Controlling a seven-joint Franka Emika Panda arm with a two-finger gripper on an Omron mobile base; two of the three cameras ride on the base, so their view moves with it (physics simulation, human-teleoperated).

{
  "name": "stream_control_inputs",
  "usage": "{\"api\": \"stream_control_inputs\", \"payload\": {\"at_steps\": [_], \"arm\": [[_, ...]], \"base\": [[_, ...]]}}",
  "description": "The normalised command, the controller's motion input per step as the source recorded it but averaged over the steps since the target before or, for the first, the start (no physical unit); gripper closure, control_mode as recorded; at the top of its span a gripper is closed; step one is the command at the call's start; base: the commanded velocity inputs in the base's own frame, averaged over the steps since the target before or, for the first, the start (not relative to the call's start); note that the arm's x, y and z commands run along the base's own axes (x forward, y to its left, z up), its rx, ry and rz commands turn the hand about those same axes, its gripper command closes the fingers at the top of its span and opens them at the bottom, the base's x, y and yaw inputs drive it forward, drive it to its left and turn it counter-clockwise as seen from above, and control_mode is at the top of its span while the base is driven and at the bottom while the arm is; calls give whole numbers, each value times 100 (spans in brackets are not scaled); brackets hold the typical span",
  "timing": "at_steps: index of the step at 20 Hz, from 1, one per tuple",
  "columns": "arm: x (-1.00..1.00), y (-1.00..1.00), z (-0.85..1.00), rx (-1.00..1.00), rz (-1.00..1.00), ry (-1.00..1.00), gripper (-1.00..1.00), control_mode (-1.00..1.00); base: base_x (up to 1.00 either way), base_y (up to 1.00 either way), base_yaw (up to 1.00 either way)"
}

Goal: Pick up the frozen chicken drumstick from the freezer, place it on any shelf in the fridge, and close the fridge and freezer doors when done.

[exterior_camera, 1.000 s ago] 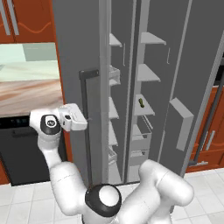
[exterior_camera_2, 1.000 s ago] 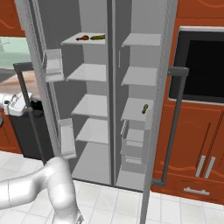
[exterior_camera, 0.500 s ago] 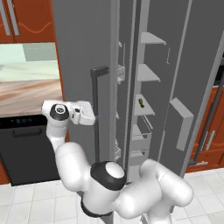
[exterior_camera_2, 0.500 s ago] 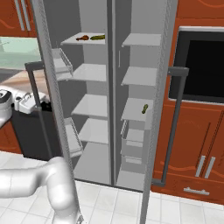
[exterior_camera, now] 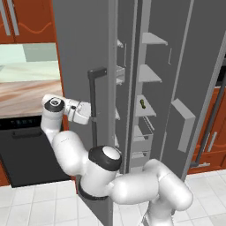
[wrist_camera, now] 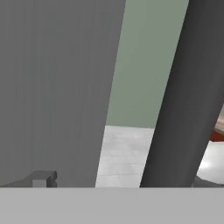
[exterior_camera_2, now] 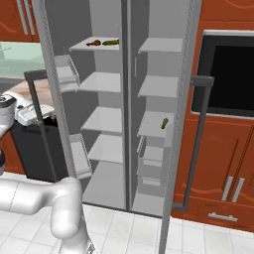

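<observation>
Simulated kitchen with red-brown cabinets, a white tiled floor (exterior_camera_2: 213, 233) and a tall grey side-by-side unit standing open. The frozen chicken drumstick (exterior_camera_2: 93, 42), a small reddish-brown lumpy piece, lies on the top shelf (exterior_camera_2: 84, 45) of the fridge (exterior_camera_2: 101, 121), just beside a dark green pickle-like item (exterior_camera_2: 110, 42). Right of the fridge, the freezer (exterior_camera_2: 154, 119) carries another green pickle-like item (exterior_camera_2: 164, 123) on a short pale shelf. Left of the fridge, its matte grey door (exterior_camera: 84, 57) is swung partway, with a dark vertical bar handle (exterior_camera: 93, 106). The white arm bends sharply back from the base, forearm level, and the gripper (exterior_camera: 90, 114) sits at that handle with its jaws spread wide, holding nothing. In the hand view, the handle (wrist_camera: 183, 96) runs as a smooth dark bar beside the flat door panel (wrist_camera: 52, 87). Right of the freezer, the freezer door (exterior_camera_2: 181, 124) stands open.
</observation>
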Motion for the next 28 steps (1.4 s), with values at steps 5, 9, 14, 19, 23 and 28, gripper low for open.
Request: {"api": "stream_control_inputs", "payload": {"at_steps": [5, 9, 14, 19, 23, 28], "arm": [[72, -100, -22, 0, 35, -9, -100, -100], [83, -100, -30, 0, 39, -8, -100, -100], [83, -100, -34, 0, 41, -9, -100, -100], [93, -100, -39, 0, 46, -10, -100, -100], [90, -100, -37, 0, 48, -11, -100, -100], [63, -62, -10, 0, 41, -9, -100, -100]], "base": [[0, 0, 0], [0, 0, 0], [0, 0, 0], [0, 0, 0], [0, 0, 0], [0, 0, 0]]}}
